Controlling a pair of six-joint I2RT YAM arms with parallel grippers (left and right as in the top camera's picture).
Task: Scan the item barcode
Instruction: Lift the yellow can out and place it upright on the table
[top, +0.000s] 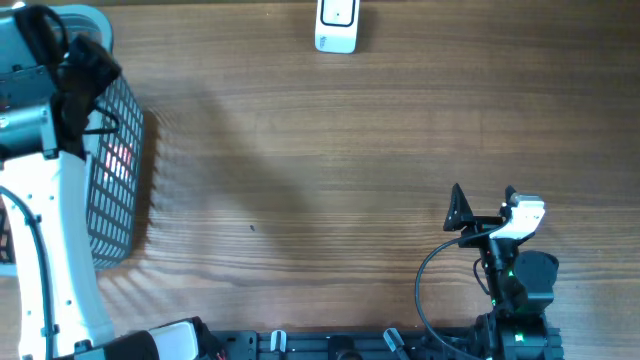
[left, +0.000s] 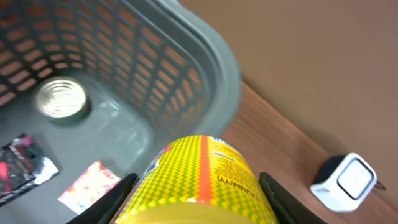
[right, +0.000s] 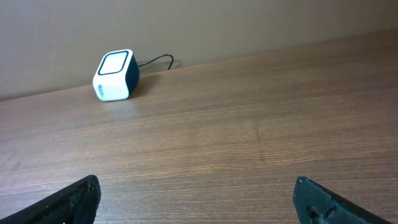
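Observation:
In the left wrist view my left gripper (left: 198, 190) is shut on the item, a yellow canister (left: 208, 168) with a green zigzag print and an orange stripe. It is held above the corner of the grey basket (left: 214, 59). No barcode shows on the canister's visible side. The scanner (top: 337, 25), a small white and black box, stands at the table's far edge, to the right of the canister in the left wrist view (left: 345, 180). Overhead, the left arm (top: 60, 110) covers the canister. My right gripper (top: 483, 200) hangs open and empty at the near right, facing the scanner (right: 115, 76).
The basket (top: 120, 190) sits at the table's left edge. Inside it lie a silver tin (left: 61, 99), a pink packet (left: 90, 185) and a dark foil packet (left: 22, 165). Bare wooden tabletop (top: 330, 170) lies between the basket, the scanner and the right arm.

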